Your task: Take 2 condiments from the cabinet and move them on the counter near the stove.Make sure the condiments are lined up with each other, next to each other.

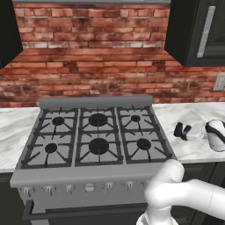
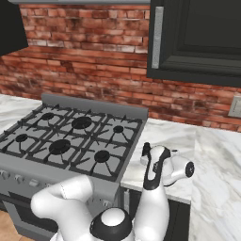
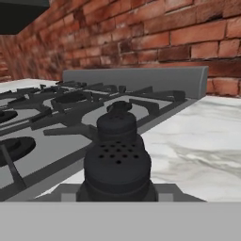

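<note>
Lying right before the tool (image 1: pixel 190 130), a condiment (image 3: pixel 117 160) rests on the counter (image 1: pixel 193 149); tool's spread unclear.

End effector (image 1: pixel 190 130) low over the marble surface (image 1: pixel 193 149), just right of the stove (image 1: pixel 94 132). Directly ahead of it I see a black shaker (image 3: pixel 117 155) close up, blocking forward travel. Stove grates to its left. Open surface to its right; cabinet (image 2: pixel 197 37) overhead.

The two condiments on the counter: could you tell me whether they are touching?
Cannot tell. In the hand view the near condiment overlaps the far condiment, hiding any gap; the base views show them too small.
</note>
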You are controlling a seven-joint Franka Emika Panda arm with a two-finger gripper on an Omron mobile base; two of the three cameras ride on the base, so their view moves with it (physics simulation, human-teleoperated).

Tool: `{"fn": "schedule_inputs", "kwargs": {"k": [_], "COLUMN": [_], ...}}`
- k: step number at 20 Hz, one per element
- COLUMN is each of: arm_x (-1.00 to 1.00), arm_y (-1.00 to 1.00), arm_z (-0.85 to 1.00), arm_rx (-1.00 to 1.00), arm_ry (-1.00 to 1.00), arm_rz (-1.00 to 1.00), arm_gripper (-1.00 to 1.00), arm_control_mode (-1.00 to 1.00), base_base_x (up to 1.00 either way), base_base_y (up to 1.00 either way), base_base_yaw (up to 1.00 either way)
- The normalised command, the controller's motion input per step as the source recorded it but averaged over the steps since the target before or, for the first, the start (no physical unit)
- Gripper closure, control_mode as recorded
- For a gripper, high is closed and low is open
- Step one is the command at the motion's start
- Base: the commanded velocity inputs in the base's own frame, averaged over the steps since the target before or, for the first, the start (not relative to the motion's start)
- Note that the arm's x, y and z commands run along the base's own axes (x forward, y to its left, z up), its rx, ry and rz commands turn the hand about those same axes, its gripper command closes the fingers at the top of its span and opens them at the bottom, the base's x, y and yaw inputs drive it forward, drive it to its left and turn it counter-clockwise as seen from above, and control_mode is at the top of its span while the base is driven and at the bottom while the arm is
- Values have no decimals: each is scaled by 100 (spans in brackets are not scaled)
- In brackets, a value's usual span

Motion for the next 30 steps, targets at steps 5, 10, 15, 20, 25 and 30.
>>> {"fn": "schedule_inputs", "kwargs": {"k": [5, 10, 15, 20, 25, 30], "arm_x": [0, 0, 0, -18, -28, -34], "arm_y": [0, 0, 0, 0, 0, 0], "arm_z": [0, 0, 0, 0, 1, 15], "arm_rx": [0, 0, 0, 0, 0, 0], "arm_ry": [0, 0, 0, -1, -2, -3], "arm_rz": [0, 0, 0, 0, 0, 0], "arm_gripper": [-100, -100, -100, -100, -100, -100], "arm_control_mode": [-100, -100, -100, -100, -100, -100], "base_base_x": [0, 0, 0, 0, 0, 0], "base_base_y": [0, 0, 0, 0, 0, 0], "base_base_yaw": [0, 0, 0, 0, 0, 0]}}
